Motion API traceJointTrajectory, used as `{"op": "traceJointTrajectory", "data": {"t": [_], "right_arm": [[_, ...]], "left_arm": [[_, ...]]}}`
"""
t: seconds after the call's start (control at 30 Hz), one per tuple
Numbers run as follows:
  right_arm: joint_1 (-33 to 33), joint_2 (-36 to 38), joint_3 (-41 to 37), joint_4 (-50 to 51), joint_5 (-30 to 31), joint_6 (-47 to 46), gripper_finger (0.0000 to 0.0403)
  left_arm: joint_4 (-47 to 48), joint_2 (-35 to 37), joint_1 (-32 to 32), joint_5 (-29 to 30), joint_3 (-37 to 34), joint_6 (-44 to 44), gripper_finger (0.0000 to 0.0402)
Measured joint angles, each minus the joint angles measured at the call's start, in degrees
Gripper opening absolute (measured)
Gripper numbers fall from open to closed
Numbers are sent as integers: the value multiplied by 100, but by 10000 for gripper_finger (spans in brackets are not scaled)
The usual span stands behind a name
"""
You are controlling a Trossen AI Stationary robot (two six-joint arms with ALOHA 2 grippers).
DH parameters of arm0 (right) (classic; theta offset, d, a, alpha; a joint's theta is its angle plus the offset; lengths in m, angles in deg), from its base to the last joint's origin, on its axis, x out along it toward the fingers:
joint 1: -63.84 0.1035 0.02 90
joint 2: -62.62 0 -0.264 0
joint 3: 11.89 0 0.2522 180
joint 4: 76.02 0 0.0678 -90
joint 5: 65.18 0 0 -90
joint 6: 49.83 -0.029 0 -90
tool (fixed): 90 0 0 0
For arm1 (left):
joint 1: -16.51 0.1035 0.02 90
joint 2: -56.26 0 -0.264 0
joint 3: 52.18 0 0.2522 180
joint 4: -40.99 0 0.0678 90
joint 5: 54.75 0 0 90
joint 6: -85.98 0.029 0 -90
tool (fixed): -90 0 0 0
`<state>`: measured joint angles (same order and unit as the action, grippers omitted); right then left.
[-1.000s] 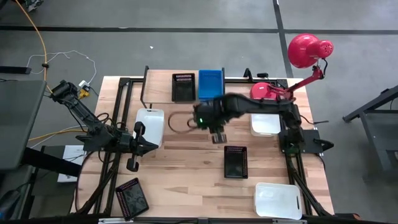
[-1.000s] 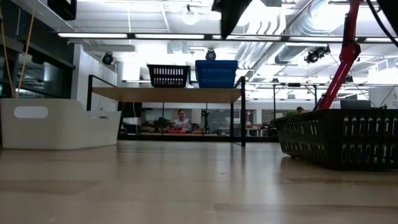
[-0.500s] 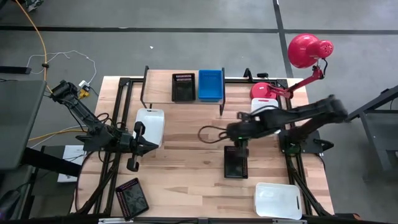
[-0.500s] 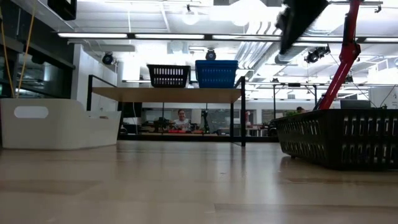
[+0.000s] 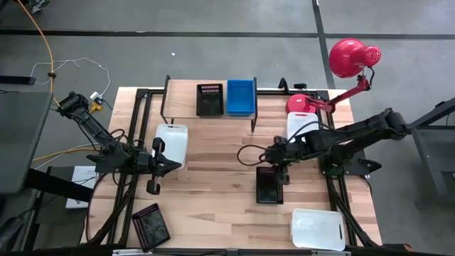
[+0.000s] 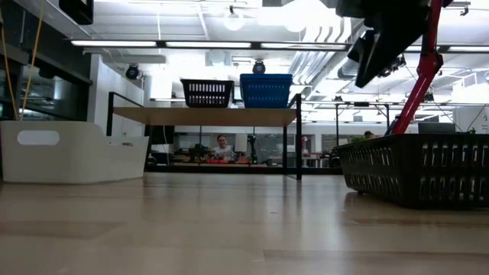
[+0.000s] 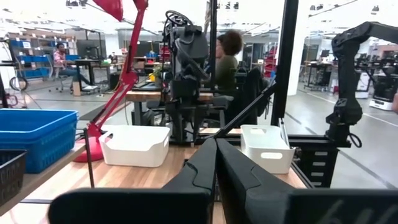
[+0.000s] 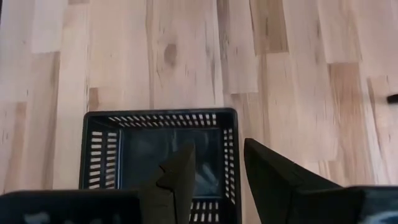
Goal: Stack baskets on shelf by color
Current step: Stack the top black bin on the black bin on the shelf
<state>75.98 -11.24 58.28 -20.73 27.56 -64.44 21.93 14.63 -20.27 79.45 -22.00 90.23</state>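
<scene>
The shelf [image 5: 186,91] stands at the table's far edge, carrying a black mesh basket [image 5: 209,99] and a blue basket [image 5: 240,97] side by side. A second black mesh basket [image 5: 269,185] rests on its base in the table's middle. My right gripper [image 5: 273,163] hovers open above its far end; in the right wrist view, the fingers [image 8: 217,149] stand either side of one side wall [image 8: 231,155] without touching. In the low view, the right gripper [image 6: 380,50] is well above the basket [image 6: 416,168]. My left gripper [image 5: 169,166] waits shut at the table's left, beside a white basket [image 5: 171,142].
Another white basket [image 5: 318,229] sits at the near right corner and one more [image 5: 302,141] at the right, partly under the right arm. A black mesh basket [image 5: 150,226] lies at the near left. A red lamp [image 5: 353,57] with its base [image 5: 302,104] stands at the far right.
My right arm has swung away from the shelf toward the table's right and near side, ending above the middle black basket, and has come lower. The baskets have stayed in place.
</scene>
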Motion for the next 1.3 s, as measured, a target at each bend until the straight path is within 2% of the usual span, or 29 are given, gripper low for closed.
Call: {"op": "traceJointTrajectory", "data": {"t": [0.8, 0.97, 1.13, 1.3], "right_arm": [[-13, -40, 11, -68, 28, -162, 123], [-13, -40, -5, -309, -37, -275, 123], [-9, -142, -395, -363, -53, -348, 123], [-79, -161, -1118, -1221, -601, -341, 123]], "left_arm": [[0, 0, 0, -16, 2, -339, 0], [-2, 0, 0, -268, 2, -409, 0], [-3, 0, 0, -304, 2, -368, 0], [-3, 0, -1, -299, 2, -317, 0]]}}
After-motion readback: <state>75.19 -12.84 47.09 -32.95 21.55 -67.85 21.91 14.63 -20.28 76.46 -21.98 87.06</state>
